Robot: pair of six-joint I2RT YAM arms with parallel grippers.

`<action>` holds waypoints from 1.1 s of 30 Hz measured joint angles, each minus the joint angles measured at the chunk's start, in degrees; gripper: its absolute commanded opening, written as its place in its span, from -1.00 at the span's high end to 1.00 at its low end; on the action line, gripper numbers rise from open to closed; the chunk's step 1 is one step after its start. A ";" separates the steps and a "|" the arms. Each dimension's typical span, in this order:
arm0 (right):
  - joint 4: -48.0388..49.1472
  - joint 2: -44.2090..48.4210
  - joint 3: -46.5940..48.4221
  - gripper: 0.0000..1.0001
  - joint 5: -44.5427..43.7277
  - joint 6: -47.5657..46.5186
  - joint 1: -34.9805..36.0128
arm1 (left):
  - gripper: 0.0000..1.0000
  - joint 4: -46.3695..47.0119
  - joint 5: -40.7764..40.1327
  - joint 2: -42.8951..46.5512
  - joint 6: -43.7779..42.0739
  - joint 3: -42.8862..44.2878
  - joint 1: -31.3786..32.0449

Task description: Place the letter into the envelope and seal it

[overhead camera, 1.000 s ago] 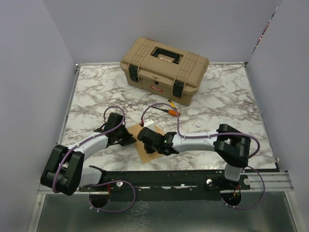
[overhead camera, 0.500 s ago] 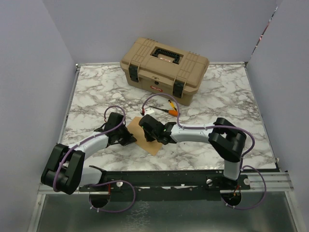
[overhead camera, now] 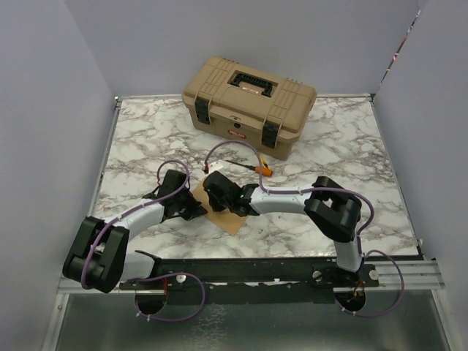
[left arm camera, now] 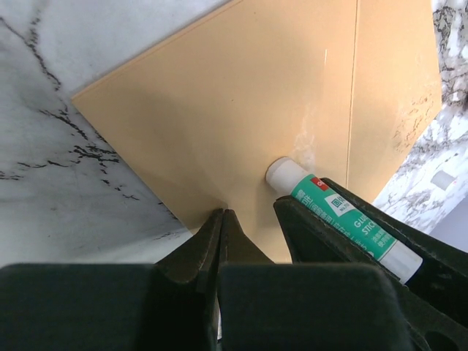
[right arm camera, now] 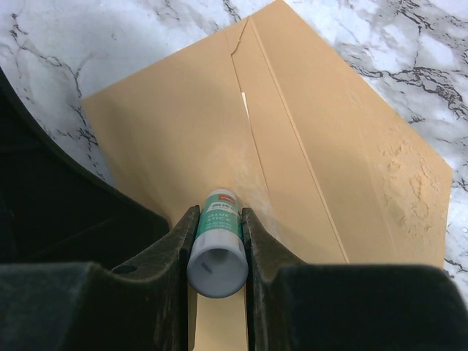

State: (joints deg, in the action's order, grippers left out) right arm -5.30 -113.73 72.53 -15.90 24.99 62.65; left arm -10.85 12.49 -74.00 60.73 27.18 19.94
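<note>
The tan plastic toolbox [overhead camera: 248, 106] at the back of the white marbled table [overhead camera: 344, 146] is latched shut. The flat brown kraft paper envelope [overhead camera: 225, 219] lies by the arms with its flap open; whether the letter is inside cannot be told. Only the wrist views show the left gripper [left arm camera: 221, 219] closed, its tips on the envelope, and the right gripper [right arm camera: 218, 213] clamping a white-and-green glue stick [right arm camera: 218, 252] with its tip against the paper.
</note>
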 measured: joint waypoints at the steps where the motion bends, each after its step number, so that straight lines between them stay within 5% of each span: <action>1: 0.44 0.11 -0.42 0.99 0.11 -0.04 0.00 | 1.00 0.04 -0.04 0.17 0.42 -0.15 -0.02; 12: 1.57 7.78 -10.64 0.99 0.24 -0.04 -0.09 | 1.00 0.37 -1.29 1.53 4.44 -1.25 0.00; 25: 0.66 0.87 -1.14 0.99 0.24 -3.08 -0.52 | 1.00 0.70 -1.68 2.40 4.94 -2.03 0.00; 33: 2.97 6.14 -8.96 0.99 0.24 -3.06 -1.14 | 1.00 0.90 -1.73 2.54 5.05 -2.19 0.00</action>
State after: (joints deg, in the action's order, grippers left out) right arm -2.33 -107.59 63.57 -15.66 21.93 61.52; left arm -9.96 10.76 -71.46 65.78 24.99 19.94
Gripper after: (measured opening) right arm 0.245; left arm 0.002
